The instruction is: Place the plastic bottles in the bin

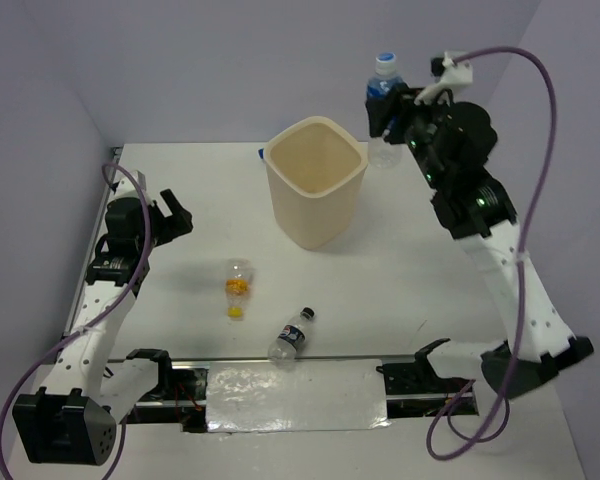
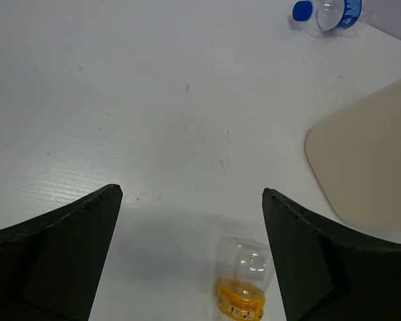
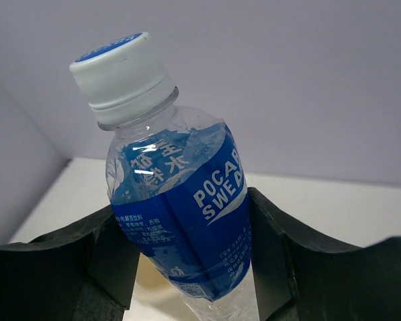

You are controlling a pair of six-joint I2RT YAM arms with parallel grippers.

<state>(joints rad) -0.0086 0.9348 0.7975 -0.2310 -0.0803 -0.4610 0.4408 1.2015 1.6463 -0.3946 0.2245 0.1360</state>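
The cream bin (image 1: 315,180) stands upright at the table's middle back. My right gripper (image 1: 385,108) is shut on the blue-labelled bottle (image 1: 384,85) and holds it upright in the air, just right of the bin's rim. In the right wrist view the fingers (image 3: 271,234) press the blue label (image 3: 187,214), with a bit of the bin (image 3: 152,287) below. The orange-labelled bottle (image 1: 238,287) lies on the table in front of the bin. The dark-labelled bottle (image 1: 292,335) lies nearer the front edge. My left gripper (image 1: 175,215) is open and empty, left of the orange bottle (image 2: 244,284).
The left wrist view shows the bin's side (image 2: 367,167) at the right and the blue bottle (image 2: 334,12) at the top. A shiny panel (image 1: 295,395) sits between the arm bases. A purple cable (image 1: 550,120) loops over the right arm. Walls close the back and left.
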